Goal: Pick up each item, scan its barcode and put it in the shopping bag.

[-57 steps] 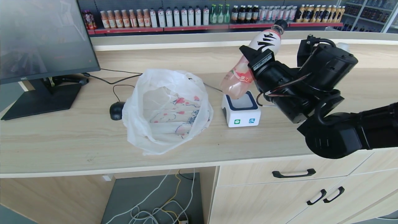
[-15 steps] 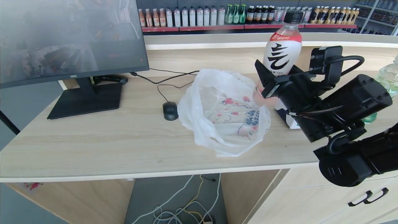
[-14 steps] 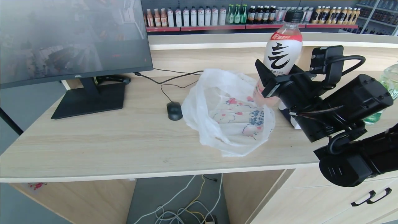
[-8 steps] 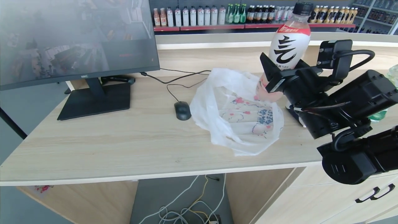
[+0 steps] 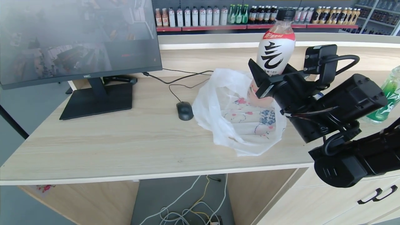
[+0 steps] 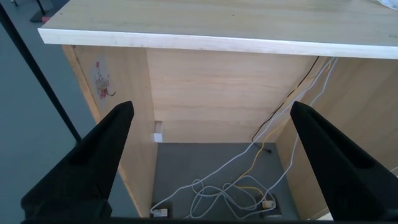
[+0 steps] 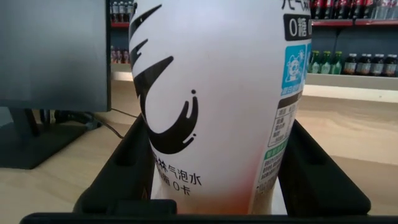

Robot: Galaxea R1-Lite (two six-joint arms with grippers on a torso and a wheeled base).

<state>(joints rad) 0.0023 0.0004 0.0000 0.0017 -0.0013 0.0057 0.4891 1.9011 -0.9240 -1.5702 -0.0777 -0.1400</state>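
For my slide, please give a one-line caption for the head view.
Right gripper holds a bottle upright at the rim of the open bag on the counter.

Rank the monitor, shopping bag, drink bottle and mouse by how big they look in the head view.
1. monitor
2. shopping bag
3. drink bottle, held up nearer the camera, which may flatter its size
4. mouse
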